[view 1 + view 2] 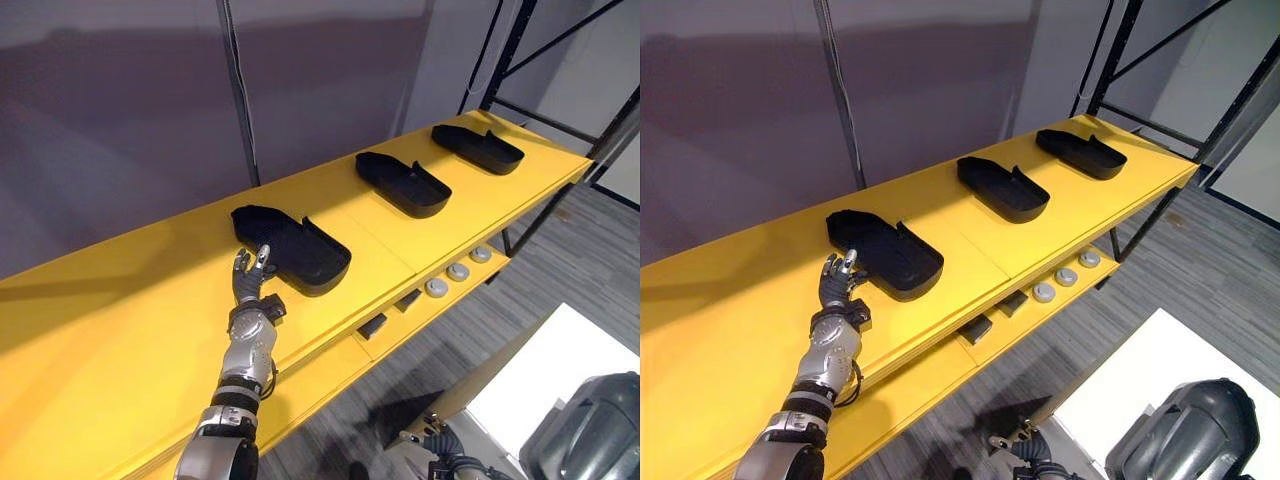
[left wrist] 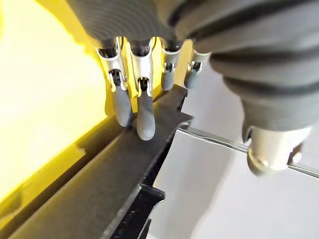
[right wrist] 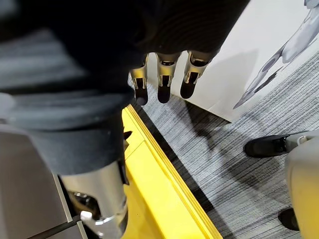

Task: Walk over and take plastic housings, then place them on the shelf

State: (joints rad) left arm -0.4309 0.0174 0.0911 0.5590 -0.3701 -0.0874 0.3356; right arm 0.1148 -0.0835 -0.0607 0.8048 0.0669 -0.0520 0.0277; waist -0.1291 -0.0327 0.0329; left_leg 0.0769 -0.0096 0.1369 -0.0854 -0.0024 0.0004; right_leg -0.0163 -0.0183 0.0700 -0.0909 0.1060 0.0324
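Note:
Three black plastic housings lie in a row on the yellow shelf [image 1: 120, 330]: the nearest housing [image 1: 295, 248], a middle housing [image 1: 403, 183] and a far housing [image 1: 478, 148]. My left hand [image 1: 250, 283] reaches over the shelf's front edge to the near end of the nearest housing. Its fingers [image 2: 144, 119] are straight, with their dark tips resting on that housing's rim [image 2: 99, 184] and the thumb held apart from it. My right hand [image 3: 163, 84] hangs low beside the shelf's yellow edge, fingers relaxed and holding nothing.
A lower yellow level under the top board carries round grey parts [image 1: 458, 271] and small dark blocks [image 1: 372, 325]. A black rack upright [image 1: 510, 50] stands at the shelf's far end. A white surface [image 1: 560, 370] lies at the lower right over grey carpet.

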